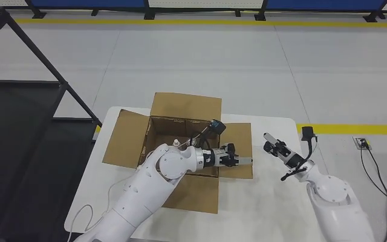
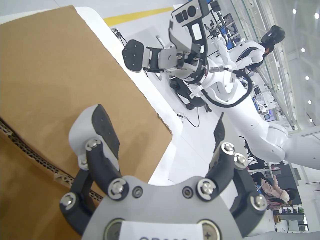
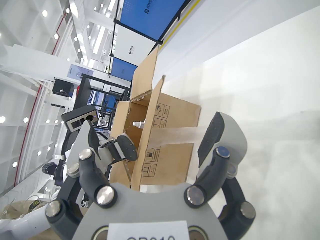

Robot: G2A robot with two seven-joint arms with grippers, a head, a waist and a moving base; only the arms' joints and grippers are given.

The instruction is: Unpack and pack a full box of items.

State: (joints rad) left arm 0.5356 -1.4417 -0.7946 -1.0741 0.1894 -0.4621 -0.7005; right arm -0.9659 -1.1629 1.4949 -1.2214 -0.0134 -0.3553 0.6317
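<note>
Brown box (image 1: 184, 104) has flaps wide for reaching in; by its right flap, left gripper (image 1: 243, 161) and right gripper (image 1: 269, 141) hang open, empty.

The top camera looks down on the box (image 1: 181, 104), while the wrist cameras face each other across its right side, shared by all three (left close over it, right farther off).
</note>
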